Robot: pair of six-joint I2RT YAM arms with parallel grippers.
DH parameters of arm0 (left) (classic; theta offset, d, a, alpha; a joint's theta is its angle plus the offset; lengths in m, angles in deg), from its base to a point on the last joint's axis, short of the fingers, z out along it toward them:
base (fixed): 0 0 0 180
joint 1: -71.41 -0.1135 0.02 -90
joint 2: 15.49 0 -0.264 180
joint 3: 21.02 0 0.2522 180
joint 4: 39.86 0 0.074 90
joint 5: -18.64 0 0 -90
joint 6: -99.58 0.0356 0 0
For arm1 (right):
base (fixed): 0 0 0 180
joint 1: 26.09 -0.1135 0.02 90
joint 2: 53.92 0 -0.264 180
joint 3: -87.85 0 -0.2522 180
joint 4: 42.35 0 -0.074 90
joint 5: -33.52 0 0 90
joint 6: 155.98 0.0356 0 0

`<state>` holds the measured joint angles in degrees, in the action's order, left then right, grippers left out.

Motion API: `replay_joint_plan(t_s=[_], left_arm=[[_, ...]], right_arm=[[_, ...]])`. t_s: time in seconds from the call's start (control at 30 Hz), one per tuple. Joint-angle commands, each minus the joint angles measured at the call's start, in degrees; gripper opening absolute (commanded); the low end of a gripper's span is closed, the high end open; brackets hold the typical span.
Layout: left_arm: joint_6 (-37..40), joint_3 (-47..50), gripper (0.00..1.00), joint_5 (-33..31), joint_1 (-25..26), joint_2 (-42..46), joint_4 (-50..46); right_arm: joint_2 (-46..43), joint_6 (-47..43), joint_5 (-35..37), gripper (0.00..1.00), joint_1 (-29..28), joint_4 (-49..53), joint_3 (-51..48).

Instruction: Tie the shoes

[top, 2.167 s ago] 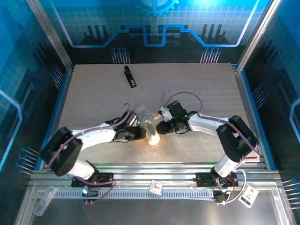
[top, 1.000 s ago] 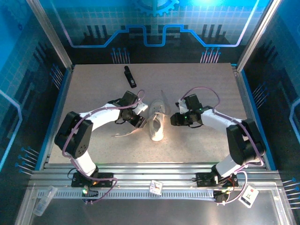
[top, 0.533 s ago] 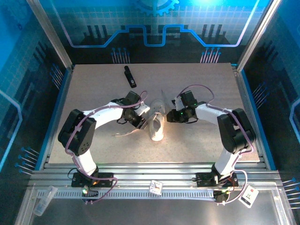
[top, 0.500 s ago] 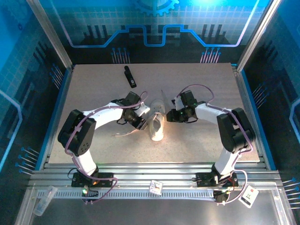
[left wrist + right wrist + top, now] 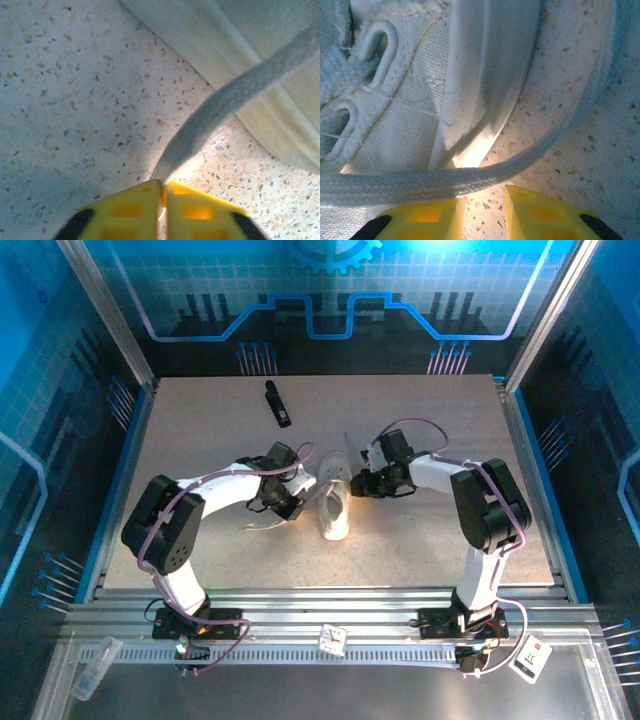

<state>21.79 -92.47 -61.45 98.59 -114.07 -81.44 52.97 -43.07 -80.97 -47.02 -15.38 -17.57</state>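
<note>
At mid-table (image 5: 200, 430), beside the white sneaker (image 5: 335, 512), one lace (image 5: 215, 112) is pinched in the closed left gripper (image 5: 162, 195); the other lace (image 5: 470, 181), just beyond the narrowly parted right gripper (image 5: 482, 207), is likely to be seized next.

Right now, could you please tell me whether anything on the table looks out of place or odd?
The sneaker is untied: one lace is pinched in the shut left end effector, and a second lace runs loose past the sole. A small black bar lies apart, far back on the table.
</note>
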Motion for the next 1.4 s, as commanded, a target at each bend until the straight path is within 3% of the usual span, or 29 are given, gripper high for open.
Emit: replay_joint_plan(t_s=[0.0, 0.17, 0.33, 0.77, 1.03, 1.37], left_arm=[[-1.2, 3.15, 0.02, 0.82, 0.06, 7.41, 1.93], [-2.95, 4.2, 0.0, 2.74, 0.06, 15.21, 4.48], [-5.5, 1.78, 0.0, 6.09, 0.11, 17.67, 7.69], [-12.17, -3.37, 0.0, 14.25, 0.58, 12.15, 21.05], [-11.87, -5.76, 0.0, 16.01, 0.52, 9.34, 24.32], [-9.19, -6.73, 0.0, 17.06, 0.51, 7.45, 24.85]], right_arm=[[0.51, -0.06, -1.96, 0.27, 0.31, -0.48, 2.02], [-2.85, -2.2, -1.04, 0.27, 0.44, 0.2, 1.23], [-6.62, -2.75, -0.3, 0.27, 0.98, 0.58, -0.29], [-12.19, -2.49, 3.6, 0.29, 3.51, 2.99, -2.52], [-3.87, -4.76, 7.81, 0.33, 4.93, 13.97, 7.2], [5.46, -4.0, 9.09, 0.39, 3.75, 17.7, 15.13]])
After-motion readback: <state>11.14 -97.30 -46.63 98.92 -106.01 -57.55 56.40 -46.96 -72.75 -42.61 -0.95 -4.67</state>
